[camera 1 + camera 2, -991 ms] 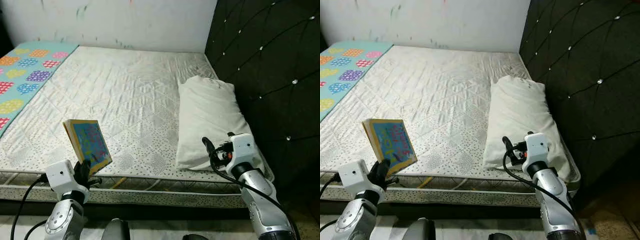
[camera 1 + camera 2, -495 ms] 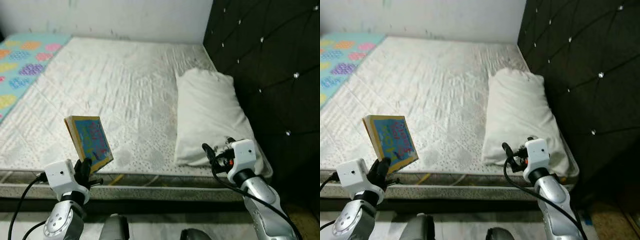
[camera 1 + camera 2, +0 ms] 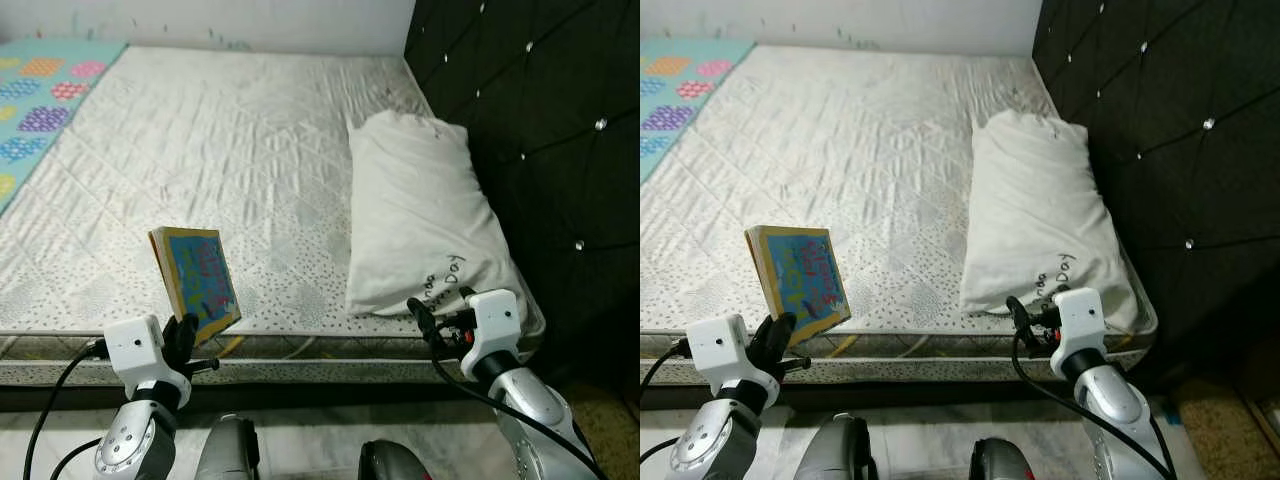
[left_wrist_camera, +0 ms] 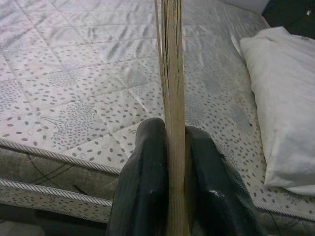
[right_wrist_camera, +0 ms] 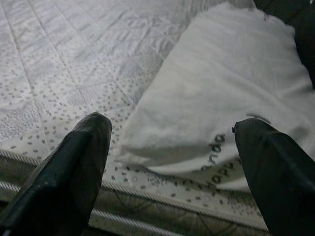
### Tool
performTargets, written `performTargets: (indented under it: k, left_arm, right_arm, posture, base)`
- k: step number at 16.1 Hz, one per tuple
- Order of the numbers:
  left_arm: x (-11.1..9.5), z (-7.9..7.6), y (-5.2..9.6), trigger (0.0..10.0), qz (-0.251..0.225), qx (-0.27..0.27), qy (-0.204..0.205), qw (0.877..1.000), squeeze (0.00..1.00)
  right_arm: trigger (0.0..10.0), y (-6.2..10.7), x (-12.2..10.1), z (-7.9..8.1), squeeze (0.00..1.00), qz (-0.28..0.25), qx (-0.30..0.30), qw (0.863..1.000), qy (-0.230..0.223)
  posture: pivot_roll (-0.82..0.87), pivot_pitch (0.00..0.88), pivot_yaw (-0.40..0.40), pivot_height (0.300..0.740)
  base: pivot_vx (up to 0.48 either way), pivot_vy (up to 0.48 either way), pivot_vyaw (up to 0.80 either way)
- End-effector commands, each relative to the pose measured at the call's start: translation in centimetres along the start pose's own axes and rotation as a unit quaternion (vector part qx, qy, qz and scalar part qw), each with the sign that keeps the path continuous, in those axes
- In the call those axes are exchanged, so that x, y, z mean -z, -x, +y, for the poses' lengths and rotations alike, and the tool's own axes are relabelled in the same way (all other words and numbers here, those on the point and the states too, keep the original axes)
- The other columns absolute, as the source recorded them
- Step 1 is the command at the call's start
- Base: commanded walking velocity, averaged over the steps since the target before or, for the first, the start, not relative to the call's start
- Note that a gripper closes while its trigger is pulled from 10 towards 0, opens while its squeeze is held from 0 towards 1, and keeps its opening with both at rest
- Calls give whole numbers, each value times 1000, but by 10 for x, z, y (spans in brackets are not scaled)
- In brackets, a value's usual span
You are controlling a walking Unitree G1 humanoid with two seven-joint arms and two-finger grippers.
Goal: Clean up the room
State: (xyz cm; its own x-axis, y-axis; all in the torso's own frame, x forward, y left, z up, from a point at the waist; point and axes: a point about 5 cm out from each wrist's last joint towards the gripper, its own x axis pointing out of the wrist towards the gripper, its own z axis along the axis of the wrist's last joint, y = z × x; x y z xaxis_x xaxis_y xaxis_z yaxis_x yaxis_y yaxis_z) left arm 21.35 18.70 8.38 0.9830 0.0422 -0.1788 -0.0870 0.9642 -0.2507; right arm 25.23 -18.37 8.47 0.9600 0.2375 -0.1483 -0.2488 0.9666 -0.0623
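From the left eye view I have the left hand (image 3: 186, 335) low in front of the bed (image 3: 200, 160), clamped on the bottom edge of a book (image 3: 197, 281) with a bright blue patterned cover. The book stands nearly upright above the hand, its top leaning a little away from it toward the mattress. My right hand (image 3: 437, 325) hangs at the mattress edge with the pillow (image 3: 420, 225) just beyond its fingertips, not touching.

The right eye view gives me the same layout from a slightly shifted angle: book over the left hand, pillow lying along the dark padded headboard (image 3: 1140, 130) ahead of the right hand.

Through the left wrist view I look straight along the book's page edge, pinched between the two black fingers (image 4: 145, 182). It reads as a thin, stiff, light thing, probably a children's book. The hold is low, at one edge, so I judge it could swing or slip if I turn the wrist fast; a grip nearer the middle would be steadier.

In the right wrist view the fingers (image 5: 69, 172) are spread wide and hold nothing. The pillow's near corner lies between and ahead of them, with printed lettering on it. It looks soft and bulky; I would expect to pinch a corner or a fold of the cover, since the body would just squash.
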Motion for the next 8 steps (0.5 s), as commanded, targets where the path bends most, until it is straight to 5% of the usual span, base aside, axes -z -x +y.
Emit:
performTargets:
  k: [1,8]
  left_arm:
    - [-10,-5,1,10000,-21,20,-3,1000,0]
    - [-11,-5,2,10000,-18,19,-9,1000,0]
  right_arm:
    - [10000,3,-3,-2,0,-1,1,1000,2]
    - [10000,2,-4,0,0,4,1,1000,-1]
  posture:
    - [-125,160,-35,670]
    - [-118,178,-36,670]
  base:
    - [349,0,0]
    - [317,0,0]
